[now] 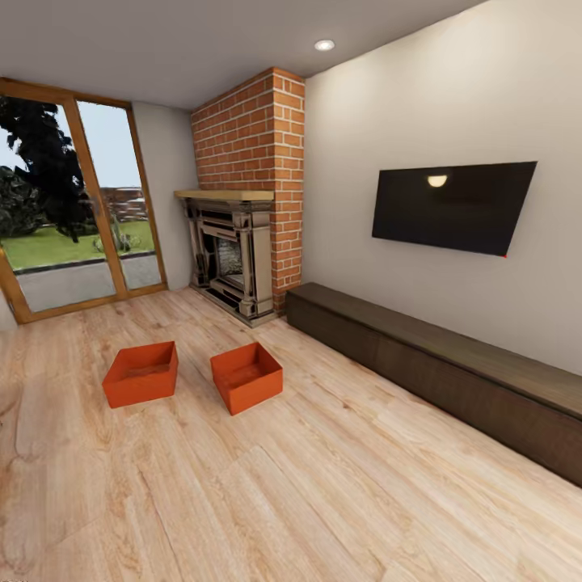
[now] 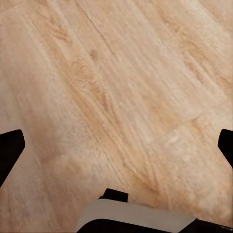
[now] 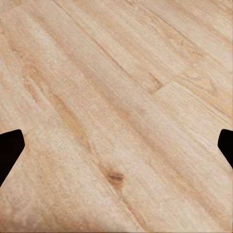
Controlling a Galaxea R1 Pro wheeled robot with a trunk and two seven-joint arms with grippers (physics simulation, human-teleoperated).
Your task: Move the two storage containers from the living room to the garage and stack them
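Both boxes (image 1: 141, 373) (image 1: 247, 376) sit before the fireplace (image 1: 233, 255); both claws (image 2: 116, 145) (image 3: 116, 145) gape empty. Thin walls could slip when gripped.

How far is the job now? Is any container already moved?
Nothing looks done: both storage containers, the left container and the right container, sit apart on the living room wood floor near the fireplace. Both wrist views show open fingers over bare planks, holding nothing. Carrying both to the garage and stacking remain.
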